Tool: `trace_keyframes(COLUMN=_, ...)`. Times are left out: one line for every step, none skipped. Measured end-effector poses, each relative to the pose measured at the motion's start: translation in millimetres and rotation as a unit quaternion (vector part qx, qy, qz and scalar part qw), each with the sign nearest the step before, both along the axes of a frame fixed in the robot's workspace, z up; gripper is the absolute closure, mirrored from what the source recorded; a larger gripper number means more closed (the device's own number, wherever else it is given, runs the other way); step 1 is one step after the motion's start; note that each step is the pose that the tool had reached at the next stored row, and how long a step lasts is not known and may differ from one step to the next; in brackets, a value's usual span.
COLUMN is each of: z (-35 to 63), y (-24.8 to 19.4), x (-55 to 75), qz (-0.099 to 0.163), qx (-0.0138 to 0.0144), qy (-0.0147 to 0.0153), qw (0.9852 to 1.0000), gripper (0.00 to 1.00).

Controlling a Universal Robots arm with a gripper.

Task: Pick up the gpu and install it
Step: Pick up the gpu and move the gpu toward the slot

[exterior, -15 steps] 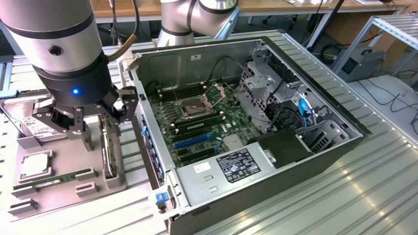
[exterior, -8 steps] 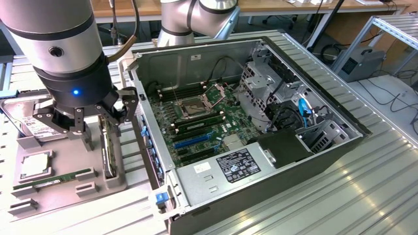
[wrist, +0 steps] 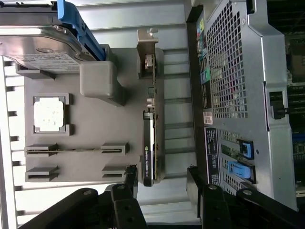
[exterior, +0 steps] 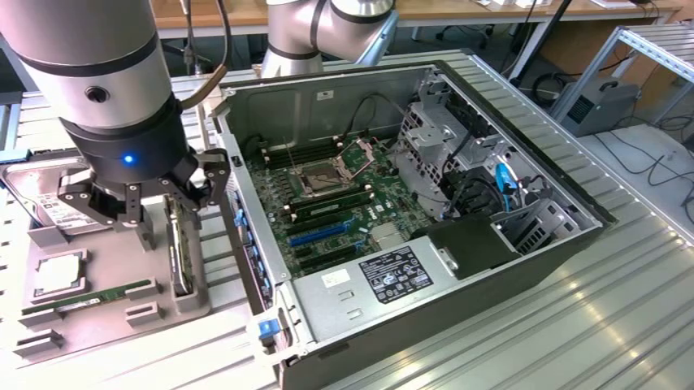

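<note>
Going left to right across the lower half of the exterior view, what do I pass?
Processor chip → gpu → blue expansion slot → power supply label → black cover

Slim black gpu [wrist: 148, 148] stands edge-up in gray holder [wrist: 90, 121].

Computer case [wrist: 238, 95] close beside gpu [wrist: 148, 143]

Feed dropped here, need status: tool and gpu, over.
Tool open over gpu end, no grip. Gpu on edge in grey holder. Case wall close alongside.
</note>
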State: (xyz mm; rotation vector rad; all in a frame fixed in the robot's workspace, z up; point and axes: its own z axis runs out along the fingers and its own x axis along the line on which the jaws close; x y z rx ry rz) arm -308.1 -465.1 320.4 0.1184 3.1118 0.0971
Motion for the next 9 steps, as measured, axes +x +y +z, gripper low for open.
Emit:
trace_keyframes(z=-1.0, y=0.0, x=0.0, qz=0.000, qx=0.0000, qy=0.0000, qw=1.0000, gripper=0.46)
trace_keyframes(z=-1.8, y=0.0, x=0.0, qz=0.000, qx=0.0000, qy=0.0000, qw=1.0000, gripper=0.46)
trace_keyframes(z=-3.1, y=0.0, x=0.0, qz=0.000, qx=0.0000, qy=0.0000, qw=1.0000, gripper=0.46)
trace_keyframes(z=-5.3, y=0.0, x=0.0, qz=0.000, qx=0.0000, qy=0.0000, qw=1.0000, gripper=0.46)
trace_keyframes(z=-7.0, y=0.0, x=0.0, qz=0.000, qx=0.0000, qy=0.0000, qw=1.0000, gripper=0.46)
trace_keyframes(z=-10.4, y=0.0, x=0.0, qz=0.000, qx=0.0000, qy=0.0000, qw=1.0000, gripper=0.46)
trace_keyframes(z=-12.8, y=0.0, x=0.0, qz=0.000, qx=0.0000, qy=0.0000, qw=1.0000, gripper=0.46)
trace_keyframes(z=-15.6, y=0.0, x=0.0, qz=0.000, qx=0.0000, qy=0.0000, qw=1.0000, gripper=0.46)
trace_keyframes(z=-18.2, y=0.0, x=0.0, qz=0.000, qx=0.0000, qy=0.0000, qw=1.0000, gripper=0.46)
